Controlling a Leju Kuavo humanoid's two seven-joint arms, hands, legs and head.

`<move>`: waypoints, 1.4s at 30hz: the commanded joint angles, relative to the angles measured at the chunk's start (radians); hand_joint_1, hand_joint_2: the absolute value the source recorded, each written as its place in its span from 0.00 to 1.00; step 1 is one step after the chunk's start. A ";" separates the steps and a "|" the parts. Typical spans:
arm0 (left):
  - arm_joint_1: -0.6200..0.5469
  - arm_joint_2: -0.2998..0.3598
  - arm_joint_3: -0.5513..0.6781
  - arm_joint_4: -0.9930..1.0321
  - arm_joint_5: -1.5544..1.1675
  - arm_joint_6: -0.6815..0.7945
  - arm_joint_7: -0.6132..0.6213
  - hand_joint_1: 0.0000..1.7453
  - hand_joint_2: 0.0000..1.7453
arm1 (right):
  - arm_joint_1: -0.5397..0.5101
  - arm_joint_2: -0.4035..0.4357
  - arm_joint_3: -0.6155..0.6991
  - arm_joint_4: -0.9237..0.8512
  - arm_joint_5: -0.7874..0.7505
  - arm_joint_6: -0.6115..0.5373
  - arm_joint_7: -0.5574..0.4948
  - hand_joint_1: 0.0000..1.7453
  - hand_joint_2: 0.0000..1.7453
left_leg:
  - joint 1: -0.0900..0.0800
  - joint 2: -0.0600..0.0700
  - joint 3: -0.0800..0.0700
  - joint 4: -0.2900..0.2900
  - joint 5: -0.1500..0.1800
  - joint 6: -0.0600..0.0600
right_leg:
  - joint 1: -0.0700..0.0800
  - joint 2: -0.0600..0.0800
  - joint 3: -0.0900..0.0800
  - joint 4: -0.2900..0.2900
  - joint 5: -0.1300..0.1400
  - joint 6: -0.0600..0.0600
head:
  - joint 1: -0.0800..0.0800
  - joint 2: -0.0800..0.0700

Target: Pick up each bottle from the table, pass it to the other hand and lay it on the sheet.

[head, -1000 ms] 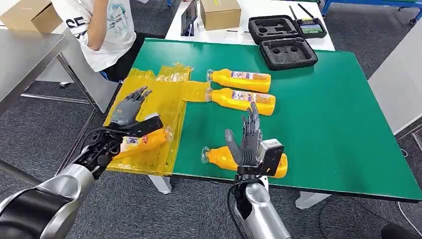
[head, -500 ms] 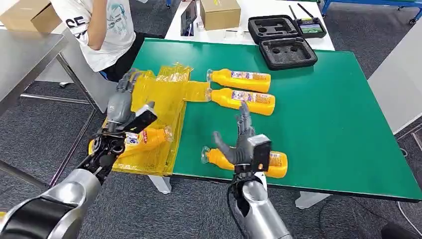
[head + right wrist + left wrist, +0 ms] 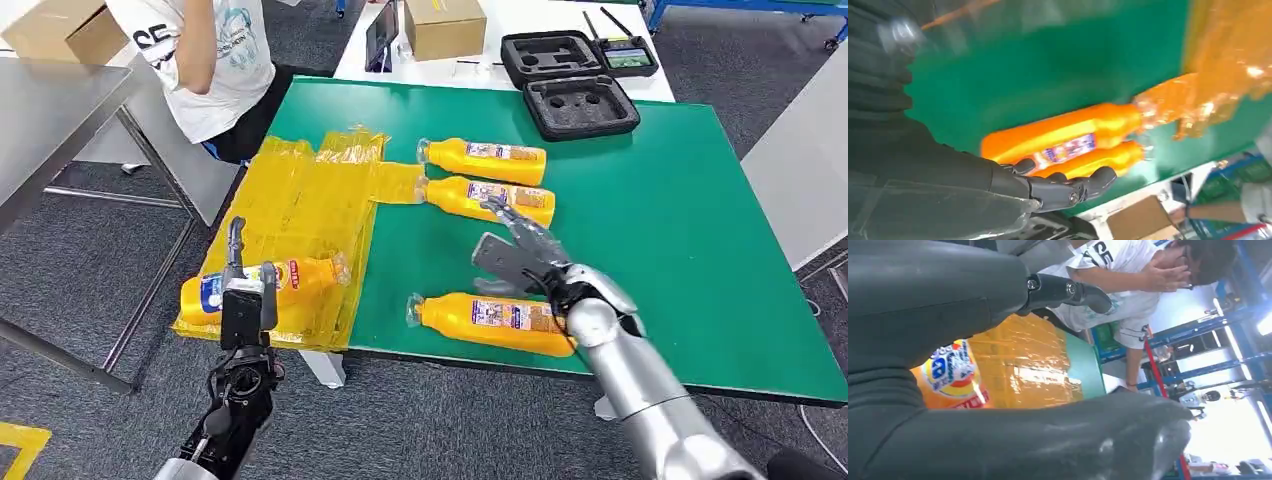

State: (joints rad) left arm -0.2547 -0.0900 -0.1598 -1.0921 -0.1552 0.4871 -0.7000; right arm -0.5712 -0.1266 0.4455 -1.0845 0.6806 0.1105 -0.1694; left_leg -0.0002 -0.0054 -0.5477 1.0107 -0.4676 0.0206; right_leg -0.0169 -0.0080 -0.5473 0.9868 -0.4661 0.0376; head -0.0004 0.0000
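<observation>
Since the earlier frames the left hand [image 3: 243, 300] has risen and now hovers above the sheet's near edge at about 7 o'clock, fingers apart and holding nothing; the right hand [image 3: 520, 255] has swung forward from the nearest bottle and now hovers over the table centre, fingers spread, empty — its fingertips reach toward 11 o'clock, close to the middle bottle [image 3: 487, 199]. The yellow sheet [image 3: 300, 200] covers the left part of the green table [image 3: 680, 230]; one orange bottle [image 3: 262, 286] lies on it at its near edge, cap pointing toward 3 o'clock. The nearest bottle [image 3: 495, 321] lies on the bare green at 6 o'clock of the right hand, cap toward 9 o'clock; the far bottle [image 3: 485, 160] lies just beyond the middle one, both with caps touching the sheet's edge. In the right wrist view the fingers [image 3: 1068, 187] hang over these two. A person [image 3: 195, 60] in a white shirt sits at 11 o'clock; a black foam case [image 3: 580, 105] rests at the table's far edge.
</observation>
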 commanded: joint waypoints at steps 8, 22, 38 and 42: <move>-0.071 -0.020 -0.035 0.069 0.007 0.005 0.007 0.00 0.00 | -0.079 -0.145 0.279 0.091 -0.041 0.108 -0.009 0.00 1.00 | 0.000 0.001 -0.001 0.001 0.000 -0.001 | 0.000 0.001 -0.001 0.001 0.001 0.000 | 0.000 0.000; -0.086 -0.034 -0.041 0.093 -0.002 0.018 0.005 0.00 0.00 | -0.035 -0.087 0.353 0.153 0.001 0.051 0.001 0.00 1.00 | 0.001 0.001 0.000 0.000 0.001 -0.001 | 0.001 0.001 0.000 0.000 0.001 -0.001 | 0.000 0.000; -0.067 -0.029 -0.030 0.062 0.002 0.016 0.015 0.00 0.00 | -0.036 -0.095 0.349 0.147 0.067 0.046 0.049 0.00 1.00 | 0.002 0.003 -0.003 0.001 0.001 -0.002 | 0.002 0.003 -0.003 0.000 0.002 -0.003 | 0.000 0.000; -0.060 -0.028 -0.034 0.049 0.000 0.012 0.022 0.00 0.00 | -0.042 -0.100 0.352 0.177 0.086 0.061 0.066 0.00 1.00 | 0.001 0.002 -0.002 0.000 0.000 -0.001 | 0.001 0.001 -0.001 0.000 0.001 -0.001 | 0.000 0.000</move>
State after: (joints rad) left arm -0.2996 -0.1240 -0.1896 -1.0689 -0.1560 0.5039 -0.6920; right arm -0.5666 -0.2285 0.7706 -0.9880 0.7458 0.1564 -0.1263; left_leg 0.0000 -0.0047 -0.5486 1.0106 -0.4674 0.0206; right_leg -0.0168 -0.0077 -0.5480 0.9871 -0.4658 0.0381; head -0.0004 0.0000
